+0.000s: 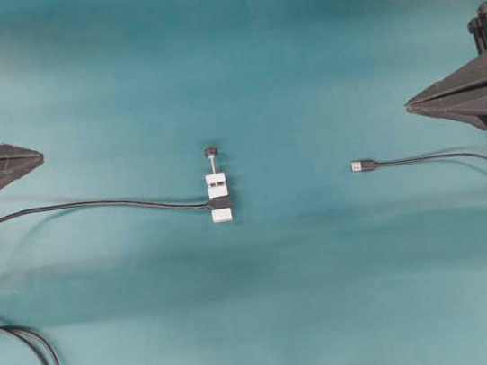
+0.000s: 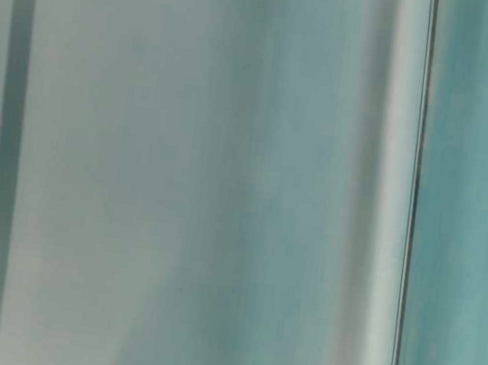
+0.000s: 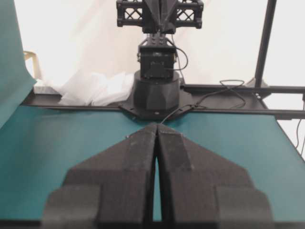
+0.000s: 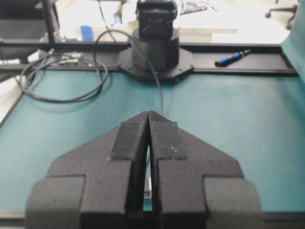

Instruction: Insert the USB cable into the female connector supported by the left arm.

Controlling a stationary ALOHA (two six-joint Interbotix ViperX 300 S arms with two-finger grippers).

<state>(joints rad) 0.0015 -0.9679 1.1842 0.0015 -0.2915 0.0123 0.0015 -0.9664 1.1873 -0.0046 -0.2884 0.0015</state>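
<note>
USB cable [image 1: 430, 157]: thin, black, limp, ending in a small black plug with a silver metal tip [image 1: 364, 165], lying on the teal table [image 1: 332, 297], well right of the white block-shaped female connector [image 1: 218, 197]. Probably light and floppy; best taken by the rigid plug body. Left gripper [image 1: 40, 157] and right gripper [image 1: 409, 106]: fingers pressed together, empty.

The bench [image 1: 288, 303] wears matt teal cloth — smooth. The USB cable [image 1: 422, 158] ends in shiny metal; the female connector [image 1: 218, 197] looks white plastic — gripper fingers [image 3: 138, 152] rough, matt black.
</note>
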